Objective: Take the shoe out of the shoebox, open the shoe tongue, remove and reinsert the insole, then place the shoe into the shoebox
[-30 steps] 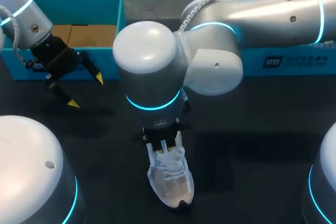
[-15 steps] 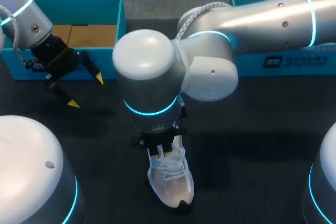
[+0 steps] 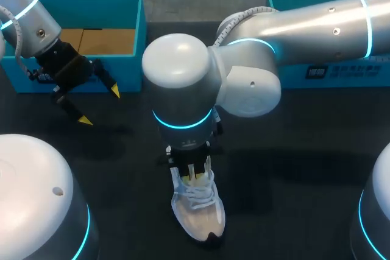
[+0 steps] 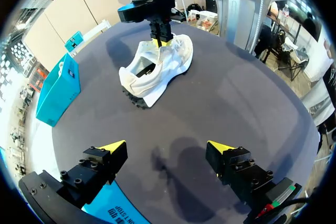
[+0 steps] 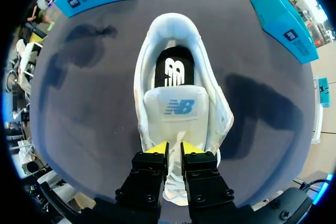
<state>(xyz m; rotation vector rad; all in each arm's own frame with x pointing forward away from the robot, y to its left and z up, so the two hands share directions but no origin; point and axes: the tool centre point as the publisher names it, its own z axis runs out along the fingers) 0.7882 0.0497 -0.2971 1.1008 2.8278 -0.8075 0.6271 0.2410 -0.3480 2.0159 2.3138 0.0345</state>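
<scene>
Your left pincer [image 4: 167, 146] hangs over the dark table [image 4: 247, 103], its fingers spread wide with nothing between them. Ahead of it the white shoe [image 4: 157, 69] stands on its sole, and your right pincer [image 4: 159, 38] reaches down at its laces. A teal box [image 4: 58, 90] sits well off beside the shoe.

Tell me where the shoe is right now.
In the head view, the shoe lies on the table at lower middle, outside the shoebox, with the right tool at its laces.
</scene>
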